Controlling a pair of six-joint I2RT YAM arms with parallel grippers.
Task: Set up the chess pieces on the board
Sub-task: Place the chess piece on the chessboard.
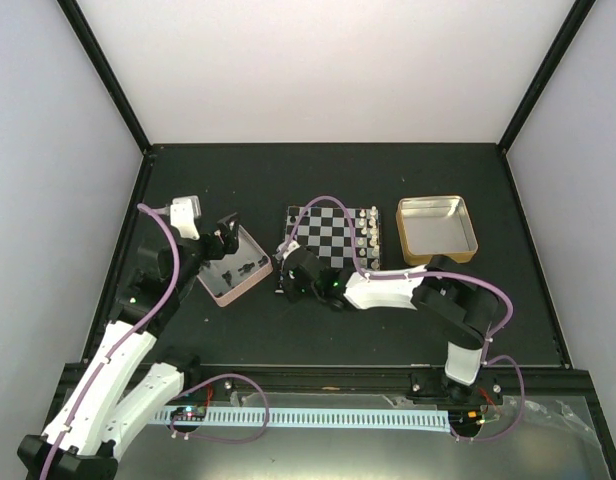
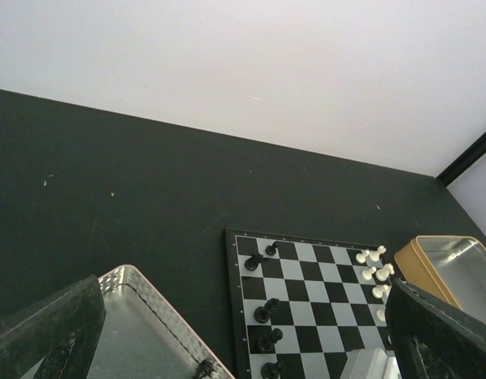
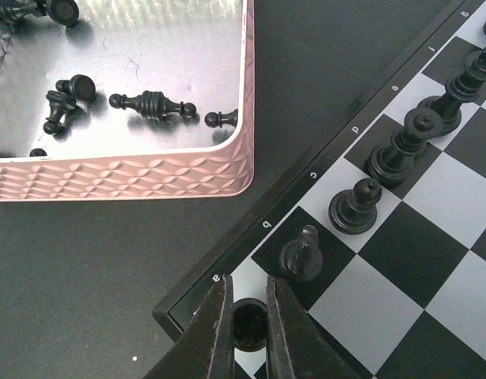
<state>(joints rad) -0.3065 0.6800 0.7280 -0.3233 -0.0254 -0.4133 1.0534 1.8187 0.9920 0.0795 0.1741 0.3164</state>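
Chess pieces (image 3: 355, 207), glossy black, checked board (image 3: 369, 304), embossed pink tin (image 3: 125, 180)

Tiny black chess pieces (image 2: 266, 310) stand along the left edge of the glossy black-and-silver checked board (image 2: 322, 294), tiny white pieces (image 2: 375, 272) opposite.

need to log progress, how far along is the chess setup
Done: white pieces line one chessboard edge; a row of black pieces stands along the opposite edge. In hand: the right claw grips a black piece on the corner square. To do: loose black pieces lie in the pink-rimmed tin; the left claw is open.
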